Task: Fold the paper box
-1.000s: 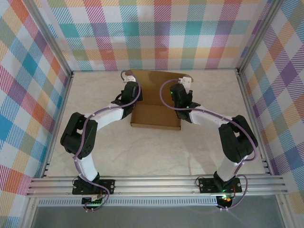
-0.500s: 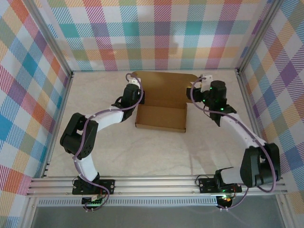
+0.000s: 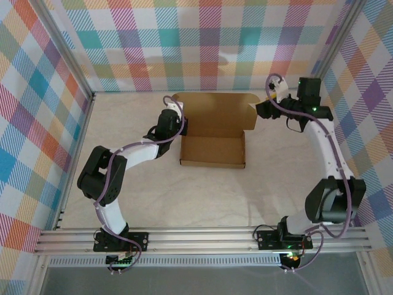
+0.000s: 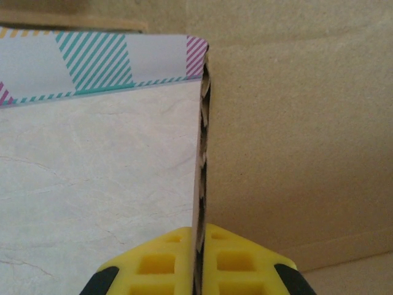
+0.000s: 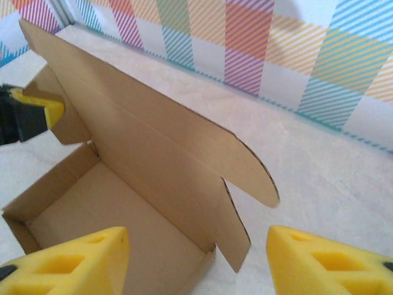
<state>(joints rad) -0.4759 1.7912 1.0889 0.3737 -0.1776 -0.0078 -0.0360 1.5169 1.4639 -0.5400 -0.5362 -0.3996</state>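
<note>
Looking from the left, the left arm [image 3: 132,150] bends in over the pale marbled surface [image 3: 202,196] toward the back. The left fingers [image 3: 183,125] are pinched shut on the box [image 3: 212,150] at its left end. In the left wrist view the yellow pads [image 4: 227,258] press on either side of a thin upright cardboard edge, and the corrugated rim runs straight up between them.

The box sits on the surface at the back centre. Its tray is already formed, with low walls around a flat floor. A tall back panel [image 5: 141,147] stands up behind the tray and leans a little. A small side flap sits at each end of it, and the right one is rounded at its corner.

To the right, the right arm [image 3: 328,147] reaches up along the checked wall [image 3: 202,43]. The right fingers [image 3: 261,110] hang in the air just beside the panel's right flap. They are spread wide and grip nothing, and the box shows in the gap between the two yellow pads [image 5: 73,258].
</note>
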